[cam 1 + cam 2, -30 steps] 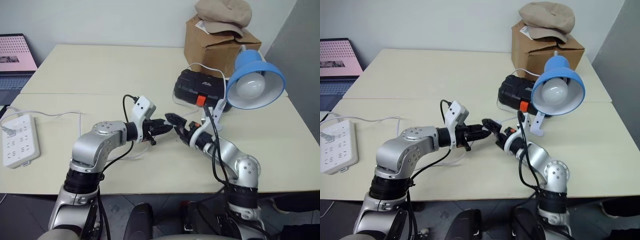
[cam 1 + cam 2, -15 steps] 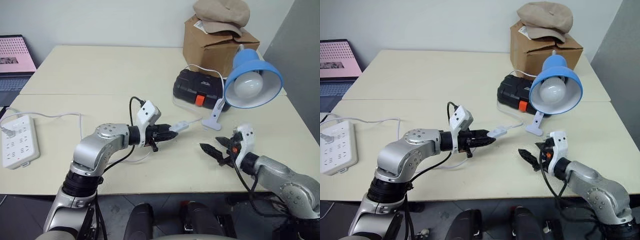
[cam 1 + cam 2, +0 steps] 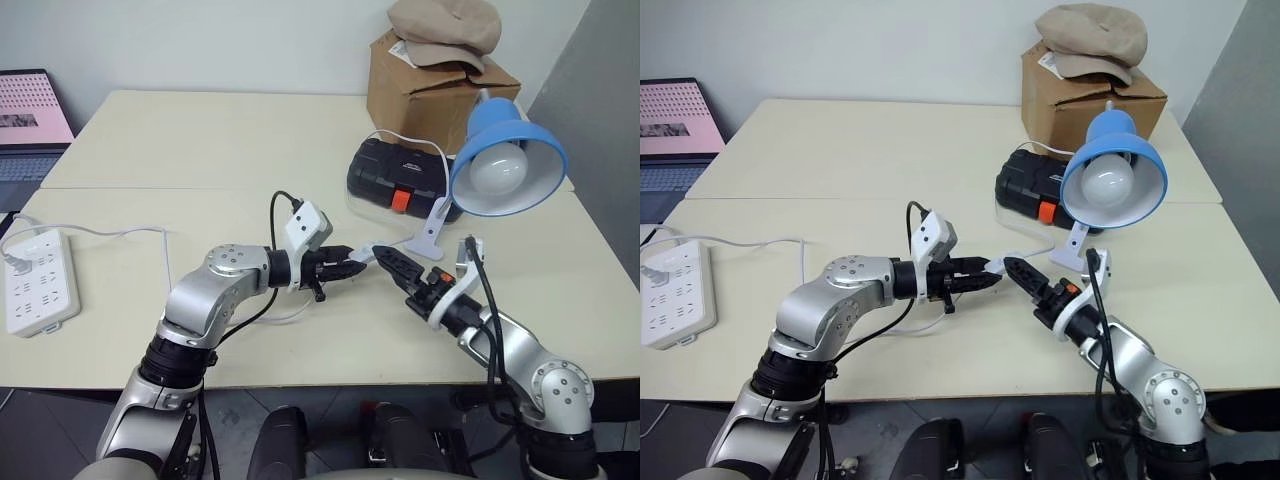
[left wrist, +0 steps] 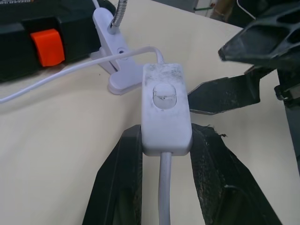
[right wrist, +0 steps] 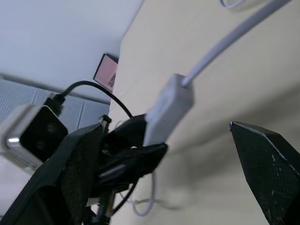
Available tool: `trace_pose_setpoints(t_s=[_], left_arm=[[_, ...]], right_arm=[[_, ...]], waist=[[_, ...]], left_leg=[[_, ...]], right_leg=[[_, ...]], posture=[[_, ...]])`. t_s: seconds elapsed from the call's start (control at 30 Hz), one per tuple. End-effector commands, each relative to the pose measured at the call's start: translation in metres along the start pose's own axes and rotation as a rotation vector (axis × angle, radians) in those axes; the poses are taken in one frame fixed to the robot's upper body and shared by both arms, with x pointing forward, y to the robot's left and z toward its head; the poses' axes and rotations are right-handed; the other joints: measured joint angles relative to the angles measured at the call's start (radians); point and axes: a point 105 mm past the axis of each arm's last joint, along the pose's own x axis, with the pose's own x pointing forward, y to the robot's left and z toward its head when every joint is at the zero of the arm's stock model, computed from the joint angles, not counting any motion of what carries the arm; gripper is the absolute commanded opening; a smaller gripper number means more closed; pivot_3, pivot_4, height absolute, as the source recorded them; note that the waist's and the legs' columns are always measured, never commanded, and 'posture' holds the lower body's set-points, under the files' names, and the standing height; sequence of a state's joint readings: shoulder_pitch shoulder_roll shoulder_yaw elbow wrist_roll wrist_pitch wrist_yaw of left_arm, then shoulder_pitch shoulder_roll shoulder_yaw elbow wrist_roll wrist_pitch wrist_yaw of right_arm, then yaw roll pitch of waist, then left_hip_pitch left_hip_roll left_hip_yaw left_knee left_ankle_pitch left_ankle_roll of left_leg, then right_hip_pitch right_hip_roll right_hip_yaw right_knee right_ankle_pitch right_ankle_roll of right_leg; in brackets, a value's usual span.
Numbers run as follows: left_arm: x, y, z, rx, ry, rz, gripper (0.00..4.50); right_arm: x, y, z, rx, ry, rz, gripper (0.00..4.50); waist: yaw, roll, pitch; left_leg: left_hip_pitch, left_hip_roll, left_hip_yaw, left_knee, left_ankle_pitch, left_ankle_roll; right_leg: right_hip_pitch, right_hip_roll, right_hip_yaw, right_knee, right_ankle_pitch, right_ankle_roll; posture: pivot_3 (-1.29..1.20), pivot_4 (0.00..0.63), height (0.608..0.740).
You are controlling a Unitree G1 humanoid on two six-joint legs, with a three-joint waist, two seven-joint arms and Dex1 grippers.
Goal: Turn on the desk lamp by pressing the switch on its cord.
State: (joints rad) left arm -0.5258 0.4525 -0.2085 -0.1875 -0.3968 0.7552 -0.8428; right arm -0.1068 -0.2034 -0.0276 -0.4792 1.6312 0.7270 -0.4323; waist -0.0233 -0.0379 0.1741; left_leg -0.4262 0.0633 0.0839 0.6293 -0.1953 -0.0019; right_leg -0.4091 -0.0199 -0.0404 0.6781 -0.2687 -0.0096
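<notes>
Two pincers are meeting near the middle of the head views, well above the bench (image 3: pixel 120 140). I am seeing the left pincer (image 3: pixel 352 262) clenched on the switch (image 4: pixel 165 108): in the left wrist view its two black fingers (image 4: pixel 123 178) are pressing the sides of the white oblong body, with the oval rocker facing the camera. The cord (image 4: pixel 65 72) is leaving the far end of the switch and running toward the white clip base at the upper left of that frame, while another length is dropping out of the near end between the fingers.

The right pincer (image 3: pixel 398 268) is reaching in from the lower right of the head views with its jaws spread wide and nothing between them; its tips are sitting just beside the switch, and I cannot tell whether they are touching it.

The desk lamp (image 3: pixel 508 165) is standing at the right of the head views, blue shade tilted toward me and the bulb looking unlit. Behind it are a black case (image 3: pixel 400 175) and a cardboard box (image 3: pixel 430 85) with a beige cap (image 3: pixel 445 25) on top. A white power strip (image 3: pixel 38 280) is lying at the far left edge.
</notes>
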Motion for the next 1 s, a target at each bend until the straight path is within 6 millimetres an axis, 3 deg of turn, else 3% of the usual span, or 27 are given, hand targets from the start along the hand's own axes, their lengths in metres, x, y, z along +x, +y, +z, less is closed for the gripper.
trace_pose_setpoints(t_s=[0.03,0.23,0.9,1.0], left_arm=[[0.0030,-0.0023,0.0122,0.047,-0.033,0.000,1.08],[0.0024,-0.0010,0.0114,0.041,-0.034,0.022,1.08],[0.0032,-0.0035,0.0135,0.024,-0.036,0.030,1.08],[0.0036,-0.0037,0.0140,0.024,-0.038,0.030,1.08]], right_arm=[[0.0113,0.0069,0.0019,0.025,-0.026,0.010,4.50],[0.0206,0.0057,0.0001,0.048,-0.038,0.002,4.50],[0.0200,0.0035,-0.0027,0.091,-0.061,-0.008,4.50],[0.0202,0.0047,-0.0023,0.102,-0.063,-0.001,3.69]], waist=[[-0.001,0.000,0.000],[-0.002,0.000,0.000],[-0.003,0.000,0.000],[-0.002,0.000,0.000]], left_leg=[[0.000,0.000,0.000,0.000,0.000,0.000],[0.000,0.000,0.000,0.000,0.000,0.000],[0.000,0.001,0.000,0.000,0.000,0.000],[0.000,0.001,0.000,0.000,0.000,0.000]], right_leg=[[0.000,0.000,0.000,0.000,0.000,0.000],[0.000,0.000,0.000,0.000,0.000,0.000],[0.000,0.000,0.000,0.000,0.000,0.000],[0.000,0.000,0.000,0.000,0.000,0.000]], posture=[[0.00,0.150,0.740],[0.00,0.150,0.740],[0.00,0.150,0.740],[0.00,0.150,0.740]])
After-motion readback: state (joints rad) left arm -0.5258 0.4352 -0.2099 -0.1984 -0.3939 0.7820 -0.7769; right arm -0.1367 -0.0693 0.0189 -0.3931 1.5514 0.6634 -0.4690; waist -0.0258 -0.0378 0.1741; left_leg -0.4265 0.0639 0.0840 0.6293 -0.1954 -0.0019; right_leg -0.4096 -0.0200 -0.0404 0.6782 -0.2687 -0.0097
